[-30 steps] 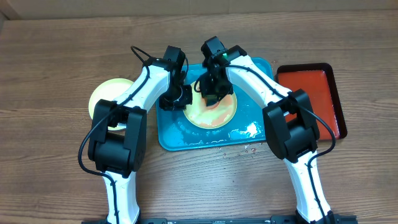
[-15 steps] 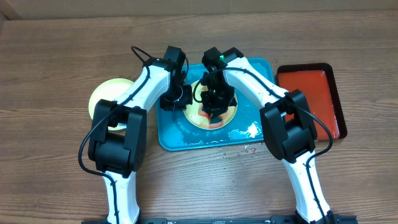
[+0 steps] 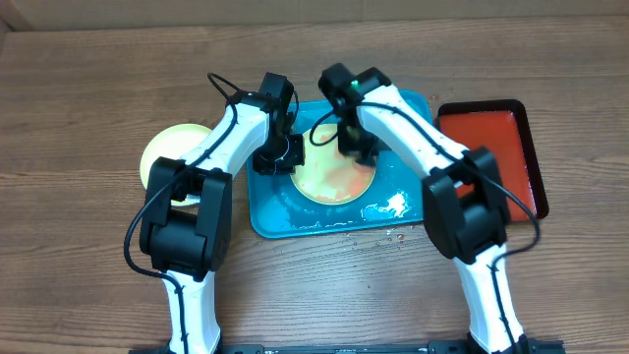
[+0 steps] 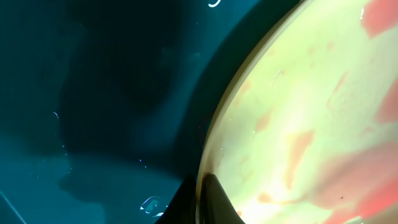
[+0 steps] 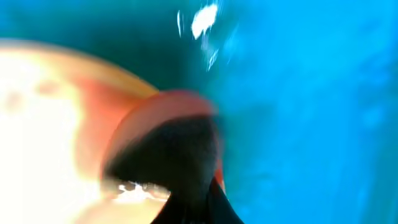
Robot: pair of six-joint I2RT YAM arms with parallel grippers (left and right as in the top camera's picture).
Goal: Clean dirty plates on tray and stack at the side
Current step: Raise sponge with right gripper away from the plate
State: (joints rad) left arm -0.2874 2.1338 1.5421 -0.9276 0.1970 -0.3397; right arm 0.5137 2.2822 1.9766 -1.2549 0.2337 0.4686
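Overhead: shows smeared plate (image 3: pixel 334 182) in middle of tray (image 3: pixel 265 221), left gripper (image 3: pixel 282 160) at its left rim, right gripper (image 3: pixel 359 149) over its upper-right edge, open tabletop (image 3: pixel 324 290) in front.
Left wrist: confirms jaws clamped on plate rim.
Right wrist: blurred; records jaws closed at plate edge.

A blue tray (image 3: pixel 270 211) lies at the middle of a wooden table (image 3: pixel 88 256). In it sits a dirty plate (image 3: pixel 334 182), pale yellow-green and smeared with red. The left gripper (image 3: pixel 283 157) is at the plate's 9 o'clock rim and the right gripper (image 3: pixel 356 149) is over its 1 o'clock edge. A second plate (image 3: pixel 167 147), pale yellow, rests on the table at the tray's 9 o'clock, partly under the left arm. A red tray (image 3: pixel 491 147) lies at 3 o'clock. Water drops (image 3: pixel 391 236) dot the table at the blue tray's 5 o'clock.
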